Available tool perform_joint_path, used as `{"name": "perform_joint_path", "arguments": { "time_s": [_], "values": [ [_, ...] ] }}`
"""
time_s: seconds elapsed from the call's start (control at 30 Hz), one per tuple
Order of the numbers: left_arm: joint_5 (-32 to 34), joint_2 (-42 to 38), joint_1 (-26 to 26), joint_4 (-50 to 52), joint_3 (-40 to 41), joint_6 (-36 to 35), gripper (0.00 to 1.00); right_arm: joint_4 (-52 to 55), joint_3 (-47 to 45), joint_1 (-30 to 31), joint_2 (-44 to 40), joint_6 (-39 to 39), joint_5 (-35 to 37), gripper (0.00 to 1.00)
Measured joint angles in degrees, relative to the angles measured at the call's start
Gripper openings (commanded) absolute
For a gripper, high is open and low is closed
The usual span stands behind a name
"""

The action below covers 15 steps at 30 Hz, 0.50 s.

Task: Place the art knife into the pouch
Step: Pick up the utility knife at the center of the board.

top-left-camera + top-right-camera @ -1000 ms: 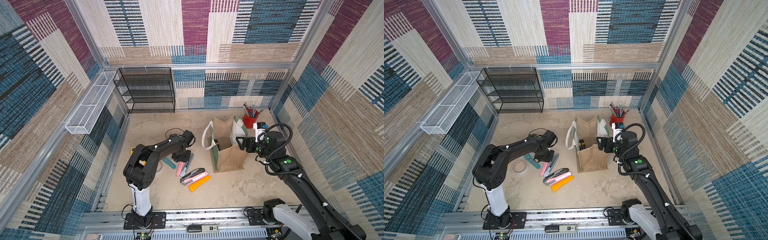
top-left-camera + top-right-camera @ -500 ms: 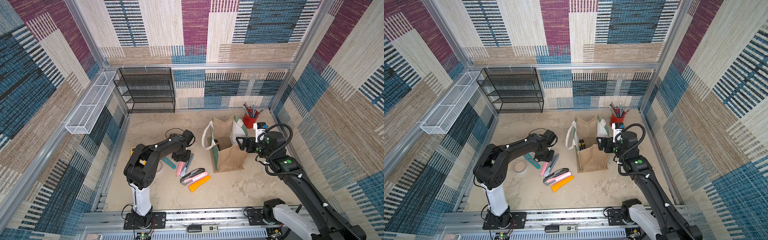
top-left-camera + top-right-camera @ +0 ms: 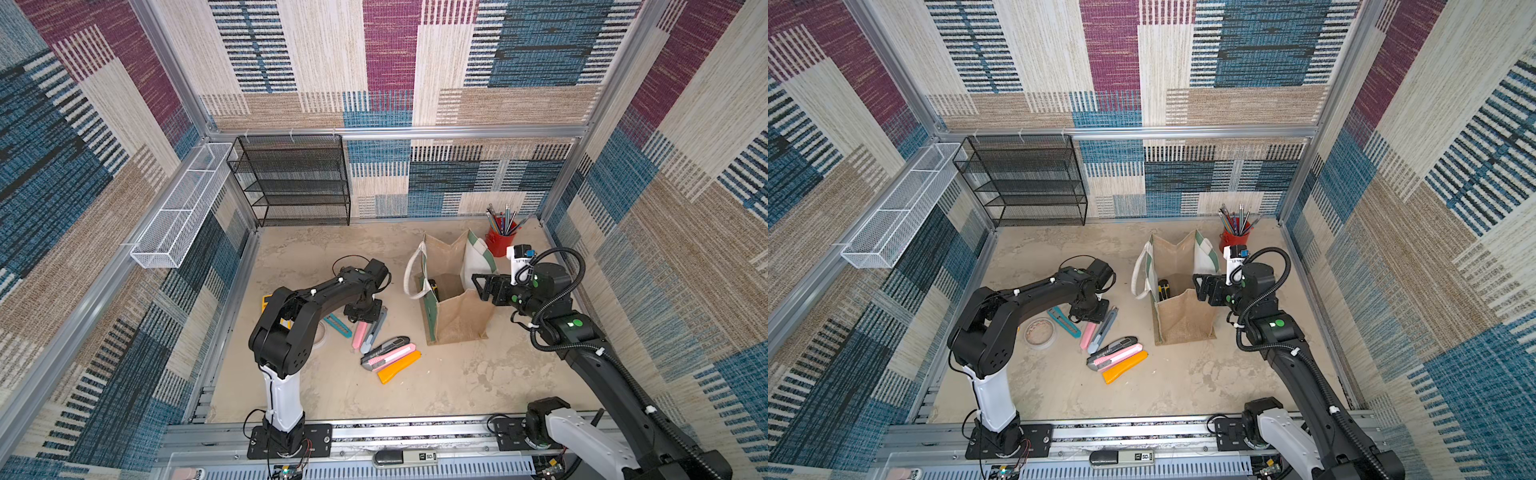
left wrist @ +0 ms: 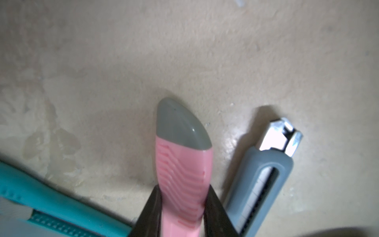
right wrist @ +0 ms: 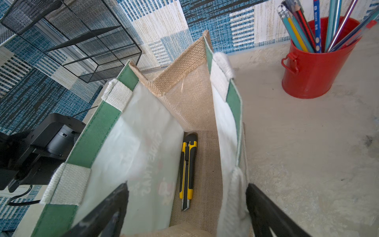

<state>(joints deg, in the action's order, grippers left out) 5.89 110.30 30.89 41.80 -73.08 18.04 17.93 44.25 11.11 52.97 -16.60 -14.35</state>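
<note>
- My left hand [image 4: 182, 213] is down on the desk [image 3: 436, 382], its two dark fingers [image 4: 150, 211] closed against the sides of the pink art knife [image 4: 181, 174]; the left wrist view shows both fingers pressed to the ribbed pink body, with the grey tip pointing away from the hand.
- That pink art knife [image 3: 360, 335] lies flat on the desk, to the left of the pouch [image 3: 455, 309] and apart from it.
- Just beside it lies a grey knife [image 4: 264, 174] with a metal tip, and a teal knife [image 4: 41, 203] on its other side.
- Nearer the front edge I see three more cutters bunched together: a dark grey one [image 3: 384, 346], a pink one [image 3: 392, 357] and an orange one [image 3: 399, 366].
- A roll of tape [image 3: 1040, 332] sits by the left arm.
- My right hand [image 5: 186, 213] has its fingers [image 5: 106, 207] spread wide at the pouch's mouth; one finger sits inside, the other outside the white-lined side panel, and I cannot tell whether they touch it.
- The pouch [image 5: 190, 98] stands upright and open, with a yellow-and-black knife [image 5: 187, 172] lying on its bottom.
- A red pencil cup [image 3: 500, 241] stands behind the pouch; a black mesh shelf [image 3: 291, 183] is at the back wall.
</note>
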Motion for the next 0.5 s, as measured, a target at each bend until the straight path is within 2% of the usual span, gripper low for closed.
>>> {"name": "perform_joint_path", "arguments": {
  "time_s": [0.1,0.5],
  "values": [
    [0.35,0.55,-0.02,0.11,-0.68,-0.11,0.03,0.02,-0.02,0.0,0.0,0.0,0.02,0.9],
    [-0.59,0.61,-0.46,0.85,-1.7,-0.24,0.0,0.0,-0.26,0.02,-0.22,-0.02,0.87,0.9]
  ]
}}
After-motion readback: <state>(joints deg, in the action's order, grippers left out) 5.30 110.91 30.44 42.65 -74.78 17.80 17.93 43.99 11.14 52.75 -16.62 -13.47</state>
